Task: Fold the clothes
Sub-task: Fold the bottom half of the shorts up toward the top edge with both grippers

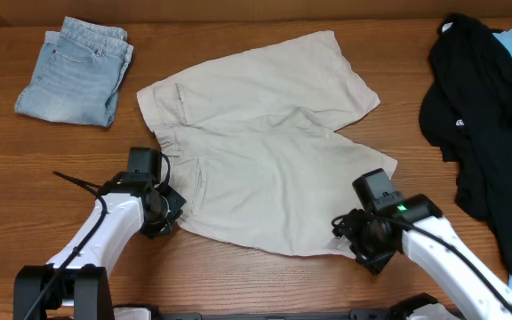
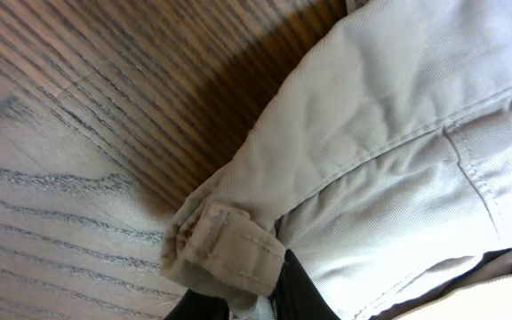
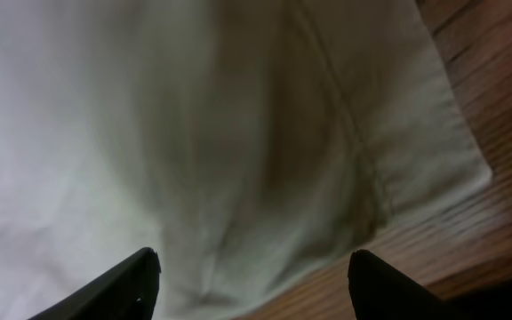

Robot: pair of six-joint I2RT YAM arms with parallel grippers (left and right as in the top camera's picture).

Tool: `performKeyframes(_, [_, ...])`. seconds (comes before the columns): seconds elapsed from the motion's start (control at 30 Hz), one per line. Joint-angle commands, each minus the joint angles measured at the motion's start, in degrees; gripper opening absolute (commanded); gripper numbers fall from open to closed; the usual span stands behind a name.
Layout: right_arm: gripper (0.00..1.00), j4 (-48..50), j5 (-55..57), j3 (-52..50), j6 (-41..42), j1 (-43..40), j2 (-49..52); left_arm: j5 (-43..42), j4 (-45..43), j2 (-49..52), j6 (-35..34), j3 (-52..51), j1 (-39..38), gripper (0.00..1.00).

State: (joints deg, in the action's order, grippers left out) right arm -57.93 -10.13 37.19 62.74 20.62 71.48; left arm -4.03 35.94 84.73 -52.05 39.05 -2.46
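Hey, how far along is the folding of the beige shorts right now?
Barely started. Done: the pale beige cotton shorts lie spread flat on the wooden table, with no fold made. In hand: the left gripper pinches the near waistband corner, raised off the wood; the right gripper hangs over the near leg hem, jaws open. Left: close the right, carry that edge across, probably fold again.

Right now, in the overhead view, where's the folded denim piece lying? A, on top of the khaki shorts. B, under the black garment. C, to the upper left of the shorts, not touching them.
C: the denim piece sits up-left of the khaki shorts, apart from them.
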Motion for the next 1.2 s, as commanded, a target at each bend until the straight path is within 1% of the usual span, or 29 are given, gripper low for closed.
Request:
performKeyframes(0.0, [0.72, 1.5, 1.1, -0.4, 1.8, 0.3, 5.9, 4.0, -1.7, 2.8, 2.4, -1.6, 1.0, 0.04])
performKeyframes(0.13, [0.73, 2.1, 2.1, -0.4, 1.9, 0.3, 9.7, 4.0, -1.6, 2.8, 2.8, -1.6, 1.1, 0.04])
performKeyframes(0.27, [0.71, 2.1, 4.7, -0.4, 2.1, 0.2, 10.6, 3.9, -1.3, 2.8, 4.6, -1.4, 1.1, 0.04])
performKeyframes(0.3, [0.71, 2.1, 5.6, -0.4, 2.1, 0.2, 10.6, 3.4, -0.6, 2.8, 5.8, -1.0, 1.1, 0.04])
performKeyframes(0.37, [0.66, 2.1, 7.9, -0.4, 2.1, 0.2, 10.6, 1.5, 1.0, 2.8, 10.2, 0.3, 1.1, 0.04])
performKeyframes(0.4, [0.61, 2.1, 8.9, -0.4, 2.1, 0.2, 10.6, 0.9, 1.7, 2.8, 12.1, 1.2, 1.1, 0.04])
performKeyframes(0.43, [0.53, 2.2, 9.7, -0.3, 2.0, 0.2, 10.6, 0.7, 2.9, 2.8, 13.7, 2.4, 1.1, 0.04])
performKeyframes(0.47, [0.41, 2.1, 10.5, 0.0, 2.0, 0.2, 10.6, 0.7, 4.2, 2.8, 14.4, 3.6, 1.1, 0.04])
performKeyframes(0.57, [0.14, 2.1, 12.8, 1.6, 0.7, 0.1, 10.6, 1.5, 9.4, 2.8, 14.8, 8.4, 1.1, 0.04])
performKeyframes(0.6, [0.07, 2.1, 13.4, 2.4, -0.6, -0.1, 10.6, 1.7, 11.2, 2.8, 14.9, 10.1, 1.1, 0.04])
performKeyframes(0.63, [0.04, 1.9, 13.8, 3.3, -1.7, -0.4, 10.5, 1.8, 12.5, 2.8, 14.9, 11.3, 1.1, 0.04])
performKeyframes(0.73, [0.04, 0.0, 16.2, 7.9, -5.1, -2.3, 10.2, 2.7, 18.8, 2.8, 15.2, 17.2, 1.0, 0.04])
performKeyframes(0.8, [0.04, -2.2, 18.2, 12.0, -7.3, -4.1, 9.7, 2.7, 23.0, 2.8, 16.9, 21.8, 1.0, 0.04])
performKeyframes(0.97, [0.04, -7.9, 19.5, 25.9, -16.9, -9.7, 8.2, 2.0, 37.4, 2.8, 21.1, 36.5, 1.0, 0.04])
performKeyframes(1.0, [0.04, -9.9, 19.5, 30.7, -19.6, -11.2, 7.8, 2.1, 41.6, 2.8, 22.2, 40.8, 1.0, 0.04])
performKeyframes(1.17, [0.04, -17.1, 19.5, 44.2, -25.8, -14.5, 7.3, 2.1, 51.0, 2.5, 23.5, 51.1, 1.0, 0.04])
